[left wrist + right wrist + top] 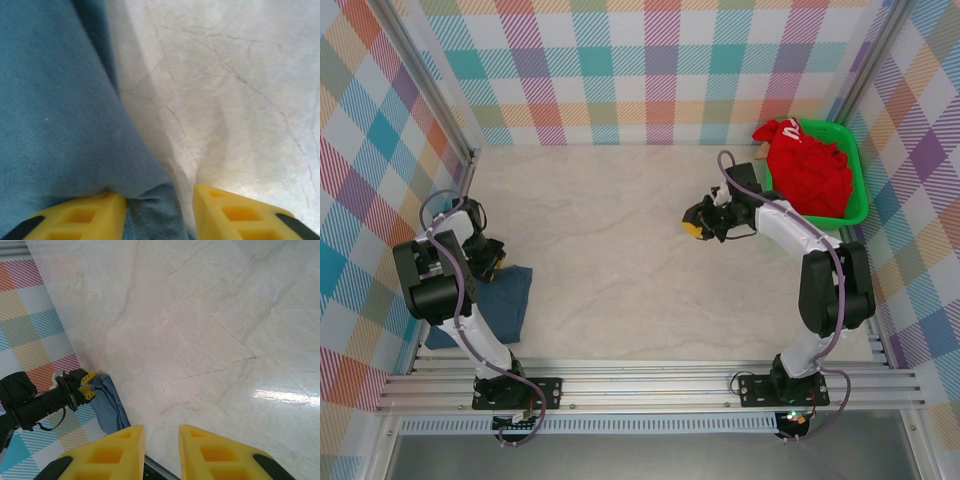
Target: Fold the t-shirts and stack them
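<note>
Marble-patterned table [610, 260]: closed in on the left, far and right sides by plaid walls [650, 70], with an aluminium rail [650, 385] along the near edge where both arm bases are bolted. The middle and far-left stretches of the surface lie bare and give wide room. Green basket [861, 185]: far right corner, against the right wall. Red t-shirt [808, 172]: heaped loosely inside the basket, a sleeve over its far rim, a small white mark showing near the top. Slate-blue t-shirt [505, 300]: flat on the table at the near left, close to the left wall and partly under the left arm. The left wrist view has its cloth [55, 110] covering the left side and bare table on the right. Left gripper [495, 265]: low at the far edge of the blue t-shirt, jaws moderately apart. A fold of the cloth lies between the yellow fingers [80, 217] against the left one, with table showing beside the other, so it is not clamped. Right gripper [694, 225]: above bare table right of centre, just left of the basket and apart from it. Its fingers [107, 452] are parted by a narrow gap and hold nothing.
</note>
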